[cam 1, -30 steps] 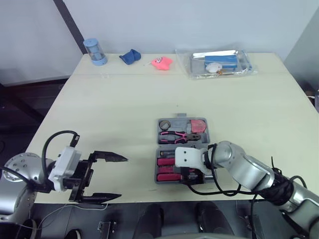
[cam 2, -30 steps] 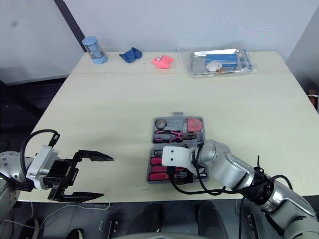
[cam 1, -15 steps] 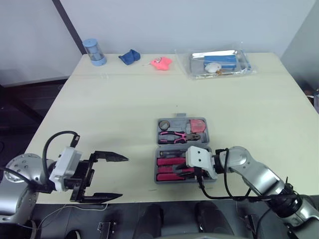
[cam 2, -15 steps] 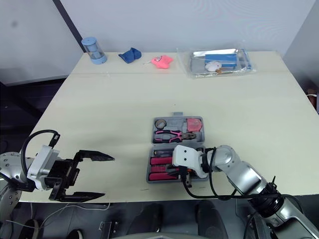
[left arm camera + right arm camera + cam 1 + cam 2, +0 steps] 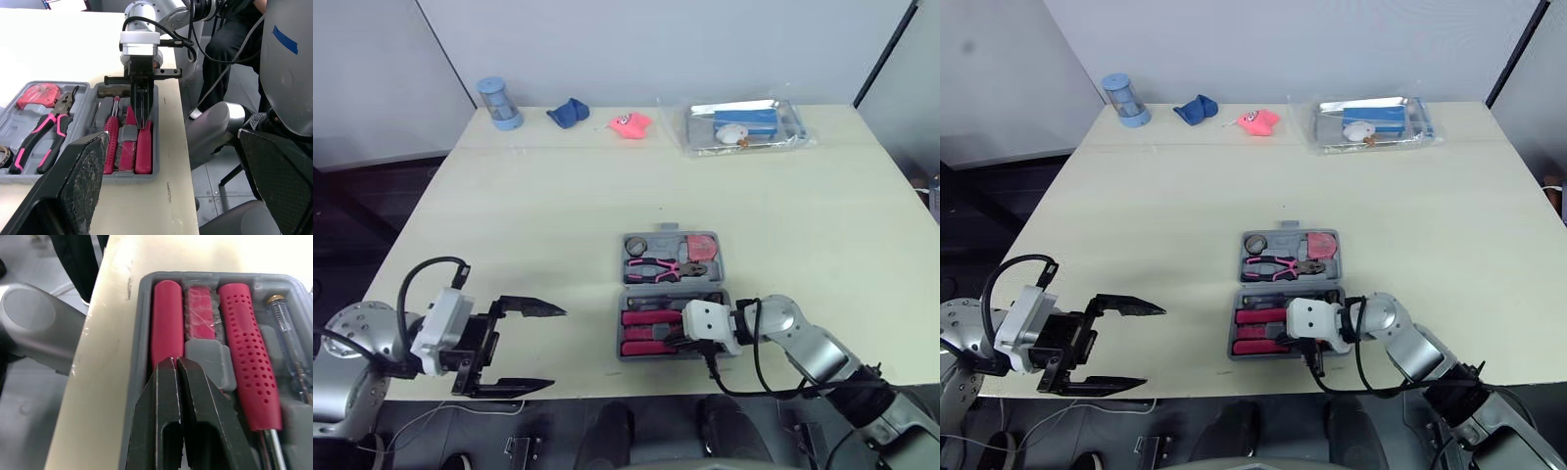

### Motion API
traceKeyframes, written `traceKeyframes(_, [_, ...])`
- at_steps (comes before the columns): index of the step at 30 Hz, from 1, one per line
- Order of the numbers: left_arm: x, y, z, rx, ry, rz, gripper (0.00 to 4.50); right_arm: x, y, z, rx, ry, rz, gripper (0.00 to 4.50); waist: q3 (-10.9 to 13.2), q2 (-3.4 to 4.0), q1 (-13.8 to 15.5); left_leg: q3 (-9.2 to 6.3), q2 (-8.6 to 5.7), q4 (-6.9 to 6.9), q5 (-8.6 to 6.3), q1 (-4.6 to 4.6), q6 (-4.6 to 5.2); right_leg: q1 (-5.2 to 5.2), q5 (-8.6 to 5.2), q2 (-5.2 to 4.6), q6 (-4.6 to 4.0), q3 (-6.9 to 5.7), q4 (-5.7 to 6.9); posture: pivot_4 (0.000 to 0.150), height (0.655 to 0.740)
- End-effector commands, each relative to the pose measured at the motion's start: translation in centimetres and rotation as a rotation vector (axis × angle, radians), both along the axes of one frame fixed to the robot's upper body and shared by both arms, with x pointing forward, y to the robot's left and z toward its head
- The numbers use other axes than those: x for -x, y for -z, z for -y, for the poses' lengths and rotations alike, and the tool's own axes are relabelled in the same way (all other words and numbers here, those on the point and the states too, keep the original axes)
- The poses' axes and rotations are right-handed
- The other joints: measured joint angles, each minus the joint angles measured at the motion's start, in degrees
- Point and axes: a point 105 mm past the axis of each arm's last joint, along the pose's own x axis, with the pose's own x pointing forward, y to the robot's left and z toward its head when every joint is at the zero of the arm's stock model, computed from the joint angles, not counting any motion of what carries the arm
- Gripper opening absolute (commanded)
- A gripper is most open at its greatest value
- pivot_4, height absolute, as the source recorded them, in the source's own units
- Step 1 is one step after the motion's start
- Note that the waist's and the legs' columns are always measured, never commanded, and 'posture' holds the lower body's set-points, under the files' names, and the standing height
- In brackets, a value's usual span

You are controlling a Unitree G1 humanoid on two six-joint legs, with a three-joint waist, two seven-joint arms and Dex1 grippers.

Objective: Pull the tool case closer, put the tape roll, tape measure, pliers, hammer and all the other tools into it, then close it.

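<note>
The grey tool case (image 5: pixel 672 287) lies open near the table's front edge. Its far half holds the tape roll (image 5: pixel 637 244), the pink tape measure (image 5: pixel 703 247) and the pink-handled pliers (image 5: pixel 661 266). Its near half holds red-handled tools: a smooth red handle (image 5: pixel 166 318), a dotted red hammer handle (image 5: pixel 247 352) and the dark hammer head (image 5: pixel 113 92). My right gripper (image 5: pixel 175 363) is shut with nothing between its fingers, lying low over the smooth red handle in the near half. My left gripper (image 5: pixel 558 348) stands wide open and empty, off to the left of the case by the front edge.
Along the back of the table stand a blue cup (image 5: pixel 499 102), a blue cloth (image 5: pixel 570 111), a pink object (image 5: pixel 630 122) and a clear tray (image 5: pixel 783 135) holding a blue box. The case's near side sits close to the table's front edge (image 5: pixel 98 357).
My right gripper has shut and its wrist has drawn back to the right across the case's near half. The left gripper has not moved.
</note>
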Motion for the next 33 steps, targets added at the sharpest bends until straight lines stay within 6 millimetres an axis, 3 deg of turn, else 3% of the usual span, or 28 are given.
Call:
traceKeyframes(1, [0.5,-0.3,0.3,-0.008,0.043,0.018,4.50,0.4,0.0,0.7,-0.006,0.025,-0.044,0.09,0.0,-0.01,0.0,0.00,0.00,0.00,0.00,0.00,0.00,0.00,0.00,0.00,0.00,0.00,0.00,0.150,0.7400])
traceKeyframes(5, [-0.2,0.2,0.5,-0.008,-0.018,0.032,4.50,-0.3,-3.7,1.0,-0.163,0.100,-0.046,0.09,0.0,-0.01,0.4,0.00,0.00,0.01,0.00,-0.04,0.00,-0.01,0.00,-0.01,0.00,0.00,-0.02,0.150,0.7400])
traceKeyframes(8, [-1.0,0.3,0.5,0.011,-0.084,0.032,4.50,-1.3,-4.9,2.3,-0.220,0.194,-0.057,0.09,0.0,-0.01,0.4,-0.02,0.00,0.02,0.00,-0.04,0.00,-0.02,0.00,0.00,0.00,0.00,0.00,0.150,0.7400])
traceKeyframes(16, [-4.8,1.5,-0.9,0.082,-0.330,0.016,4.50,-4.4,-5.0,8.2,-0.198,0.434,-0.039,0.09,0.0,-0.01,0.6,0.00,-0.01,0.02,0.00,-0.04,0.00,-0.02,0.01,-0.01,0.00,0.00,0.00,0.150,0.7400])
traceKeyframes(20, [-6.1,2.4,-1.1,0.076,-0.337,0.004,4.50,-5.3,-4.4,9.8,-0.157,0.483,-0.025,0.09,0.0,-0.02,0.5,0.00,-0.02,0.02,0.00,-0.04,0.00,-0.02,0.01,0.00,0.00,0.00,0.01,0.150,0.7400])
traceKeyframes(23, [-7.5,3.2,-1.4,0.066,-0.355,-0.002,3.73,-5.9,-3.6,10.6,-0.122,0.512,-0.022,0.00,0.0,-0.02,0.4,0.01,-0.02,0.02,0.00,-0.04,0.00,-0.04,0.01,0.00,0.00,0.00,0.01,0.150,0.7400])
traceKeyframes(26, [-8.5,4.9,-1.4,0.013,-0.343,-0.020,2.28,-6.6,-2.7,11.0,-0.091,0.524,-0.020,0.00,0.0,-0.02,0.3,0.02,-0.03,0.04,0.01,-0.03,0.00,-0.02,0.01,0.00,0.00,0.00,0.02,0.150,0.7400])
traceKeyframes(31, [-10.0,6.3,-0.8,-0.020,-0.332,-0.026,0.31,-7.5,-2.2,10.8,-0.077,0.522,-0.012,0.00,0.0,-0.02,0.1,0.01,-0.03,0.04,0.01,-0.07,-0.01,-0.07,0.01,0.00,0.00,0.00,0.04,0.150,0.7400])
traceKeyframes(33, [-10.5,6.8,-0.4,-0.027,-0.326,-0.027,0.10,-7.6,-1.8,10.7,-0.065,0.509,-0.015,0.00,0.0,-0.02,0.1,0.00,-0.04,0.07,0.01,-0.08,-0.01,-0.08,0.02,-0.01,0.00,0.00,0.07,0.150,0.7400])
